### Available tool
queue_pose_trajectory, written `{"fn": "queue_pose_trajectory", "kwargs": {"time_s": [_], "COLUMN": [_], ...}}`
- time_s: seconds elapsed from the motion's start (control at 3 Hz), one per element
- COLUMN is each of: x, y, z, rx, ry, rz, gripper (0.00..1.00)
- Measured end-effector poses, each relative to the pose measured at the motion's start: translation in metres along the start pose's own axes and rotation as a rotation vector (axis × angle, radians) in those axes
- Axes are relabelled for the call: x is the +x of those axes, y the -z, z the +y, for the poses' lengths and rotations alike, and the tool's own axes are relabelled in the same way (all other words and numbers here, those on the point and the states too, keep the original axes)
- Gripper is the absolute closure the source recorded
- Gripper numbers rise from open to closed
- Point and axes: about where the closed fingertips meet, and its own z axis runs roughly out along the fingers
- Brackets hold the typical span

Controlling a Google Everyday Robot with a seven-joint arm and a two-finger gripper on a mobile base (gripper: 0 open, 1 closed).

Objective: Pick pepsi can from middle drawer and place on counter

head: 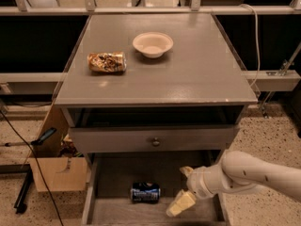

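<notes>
Blue pepsi can [145, 192] in middle drawer [116, 179], just beside open, empty hand [178, 191]

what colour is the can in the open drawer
Dark blue with white markings, seen in the camera view: the pepsi can lies just left of the open gripper.

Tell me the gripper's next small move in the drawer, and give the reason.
Probably slide the gripper a little to the left, so its open fingers straddle the pepsi can. The can lies on its side on the floor of the middle drawer, just left of the gripper and untouched, with the fingers spread at about its level.
</notes>
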Motion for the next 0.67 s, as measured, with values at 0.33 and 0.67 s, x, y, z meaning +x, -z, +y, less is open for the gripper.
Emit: {"fn": "queue_pose_trajectory", "kwargs": {"time_s": [0.33,0.67], "x": [0.0,0.015], "y": [-0.022,-0.051], "z": [-0.016,-0.027], "rx": [0.029,0.05], "ry": [0.01,0.0], "rz": [-0.016,-0.031], "gripper": [0.0,0.0]}}
